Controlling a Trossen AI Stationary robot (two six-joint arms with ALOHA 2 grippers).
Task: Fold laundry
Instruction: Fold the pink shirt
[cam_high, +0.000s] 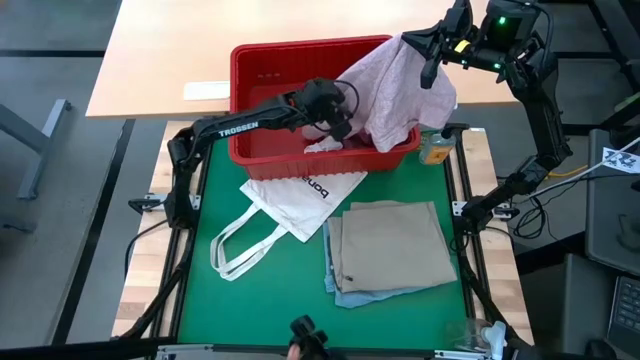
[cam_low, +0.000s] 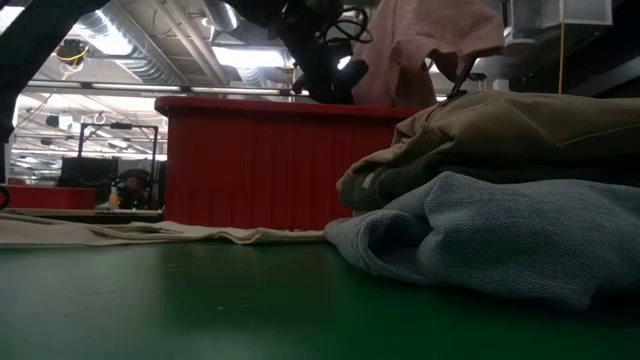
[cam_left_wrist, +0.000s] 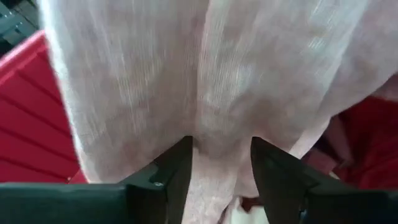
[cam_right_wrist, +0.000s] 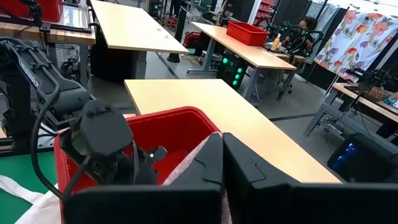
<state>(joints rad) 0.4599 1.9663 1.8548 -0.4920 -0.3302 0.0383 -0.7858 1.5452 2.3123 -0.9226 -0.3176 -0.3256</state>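
Observation:
A mottled pink garment (cam_high: 395, 85) hangs from my right gripper (cam_high: 432, 50), which is shut on it high above the red basket's (cam_high: 260, 70) right end. My left gripper (cam_left_wrist: 221, 162) reaches over the basket (cam_low: 260, 160) from the left and stands open, with a hanging fold of the pink cloth (cam_left_wrist: 217, 93) in the gap between its fingers. A small white piece (cam_high: 325, 147) lies inside the basket. A folded beige garment (cam_high: 395, 245) rests on a light blue one (cam_high: 345, 295) on the green mat. My left gripper has the pink garment's hanging fold (cam_left_wrist: 221, 143) between its open fingers; I cannot tell whether they touch it. My right gripper pinches the pink garment's top edge (cam_right_wrist: 189, 165) between its two shut fingers, coming nearly level from the table's right. The garment hangs below them, its lower end down in the basket.
A white tote bag (cam_high: 300, 195) with loop handles lies flat on the mat in front of the basket. A yellow bottle (cam_high: 435, 148) stands by the basket's right corner. A wooden table (cam_high: 160, 60) lies beyond the basket. The folded stack (cam_low: 500, 180) fills the mat's near right.

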